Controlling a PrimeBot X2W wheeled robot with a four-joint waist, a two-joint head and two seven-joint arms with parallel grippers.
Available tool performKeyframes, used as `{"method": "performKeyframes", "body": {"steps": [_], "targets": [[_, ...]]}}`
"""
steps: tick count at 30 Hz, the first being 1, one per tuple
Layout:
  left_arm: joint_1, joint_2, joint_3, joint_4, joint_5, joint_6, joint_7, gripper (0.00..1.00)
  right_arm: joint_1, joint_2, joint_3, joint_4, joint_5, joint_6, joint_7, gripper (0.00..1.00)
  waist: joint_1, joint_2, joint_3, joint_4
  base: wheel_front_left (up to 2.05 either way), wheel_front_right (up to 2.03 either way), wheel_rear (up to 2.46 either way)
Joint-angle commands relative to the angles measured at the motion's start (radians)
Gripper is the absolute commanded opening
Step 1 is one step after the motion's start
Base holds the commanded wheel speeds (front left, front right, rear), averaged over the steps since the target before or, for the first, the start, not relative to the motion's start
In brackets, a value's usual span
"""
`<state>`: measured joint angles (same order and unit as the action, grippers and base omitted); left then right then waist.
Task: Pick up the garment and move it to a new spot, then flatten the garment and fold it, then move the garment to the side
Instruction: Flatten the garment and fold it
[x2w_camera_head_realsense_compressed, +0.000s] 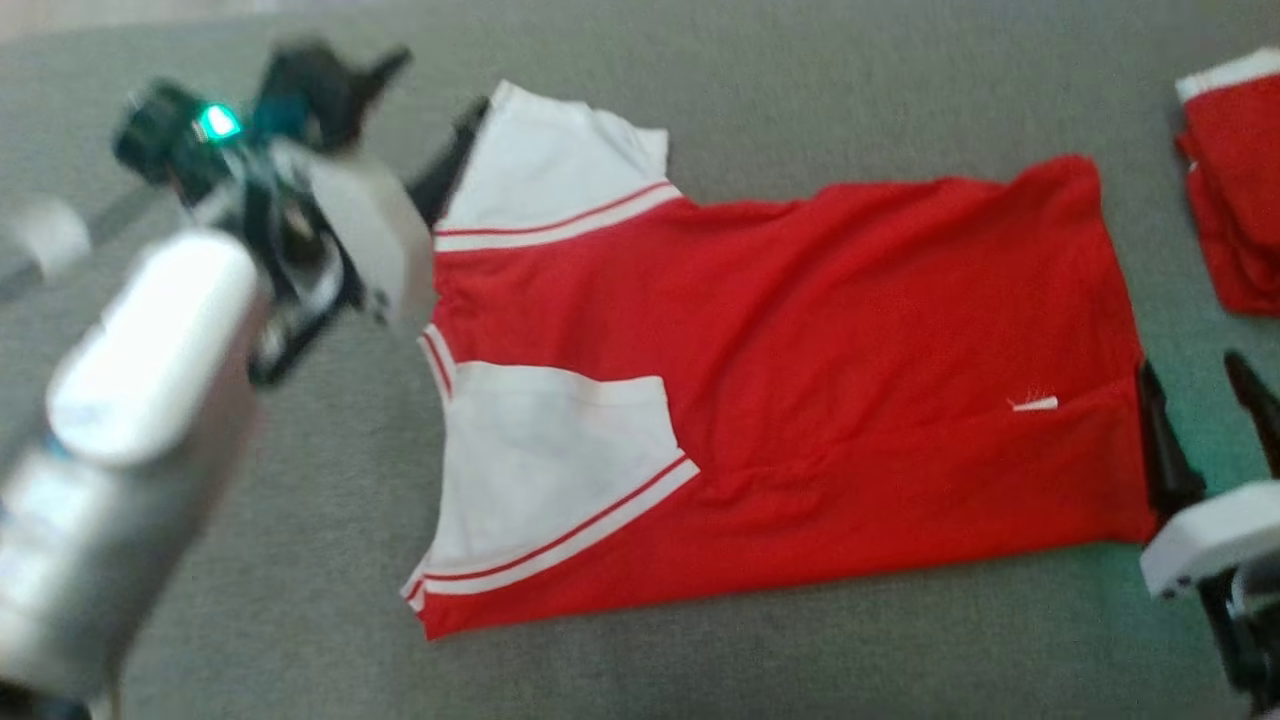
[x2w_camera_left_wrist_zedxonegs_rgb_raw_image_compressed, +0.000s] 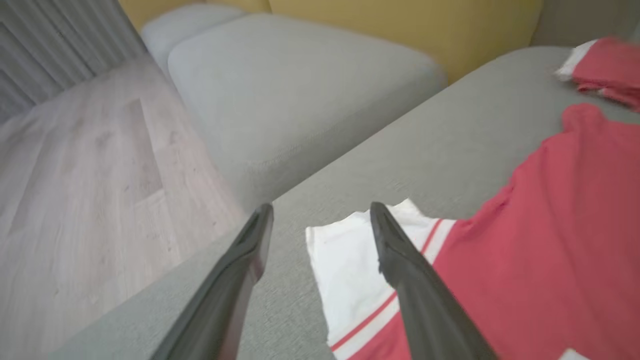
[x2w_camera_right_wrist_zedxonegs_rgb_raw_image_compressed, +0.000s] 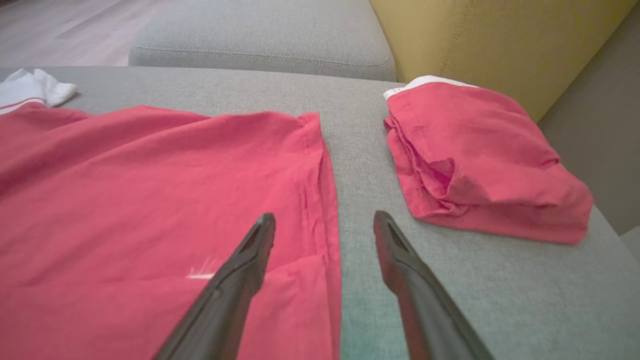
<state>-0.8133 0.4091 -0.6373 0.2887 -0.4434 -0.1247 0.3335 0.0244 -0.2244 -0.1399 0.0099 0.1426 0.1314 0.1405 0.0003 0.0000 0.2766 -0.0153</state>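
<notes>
item: red garment (x2w_camera_head_realsense_compressed: 800, 400) with white sleeves and red-striped white trim where the sleeves join the body, laid flat on a grey sofa cushion (x2w_camera_head_realsense_compressed: 800, 80), centre of the head view

orientation: long axis is set left to right across the head view, slightly tilted; sleeve end at the left, hem at the right; one white sleeve (x2w_camera_head_realsense_compressed: 560, 160) is spread at the upper left, the other sleeve (x2w_camera_head_realsense_compressed: 550, 470) is folded over the red body at the lower left; a small white tag (x2w_camera_head_realsense_compressed: 1035, 403) is seen near the hem

adjacent: a second red garment, folded (x2w_camera_head_realsense_compressed: 1235, 200), is placed apart at the upper right and cut off by the frame edge

left gripper (x2w_camera_head_realsense_compressed: 435, 90): blurred in the head view, jaws spread apart, nothing held; in its wrist view one finger is seen over the upper white sleeve, the other over bare cushion

right gripper (x2w_camera_right_wrist_zedxonegs_rgb_raw_image_compressed: 324, 217): jaws spread apart, nothing held; the hem edge is straddled, one finger over red cloth, one over cushion; contact with the cloth cannot be told

background: yellow backrest (x2w_camera_right_wrist_zedxonegs_rgb_raw_image_compressed: 500, 35), wooden floor (x2w_camera_left_wrist_zedxonegs_rgb_raw_image_compressed: 75, 200)
</notes>
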Motion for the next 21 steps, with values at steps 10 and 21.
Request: {"method": "performKeyframes", "body": {"steps": [10, 21], "targets": [[-0.363, 0.110, -0.162, 0.195, -0.242, -0.006, 0.265, 1.00, -0.119, -0.013, 0.061, 0.007, -0.006, -0.001, -0.045, 1.00, -0.0003, 0.0000, 0.178, -0.155, 0.00, 0.00, 0.00], [-0.456, 0.138, -0.211, 0.447, -0.307, -0.006, 0.258, 1.00, -0.172, 0.005, 0.088, 0.061, -0.007, -0.001, -0.086, 1.00, -0.0003, 0.0000, 0.248, -0.226, 0.00, 0.00, 0.00]]}}
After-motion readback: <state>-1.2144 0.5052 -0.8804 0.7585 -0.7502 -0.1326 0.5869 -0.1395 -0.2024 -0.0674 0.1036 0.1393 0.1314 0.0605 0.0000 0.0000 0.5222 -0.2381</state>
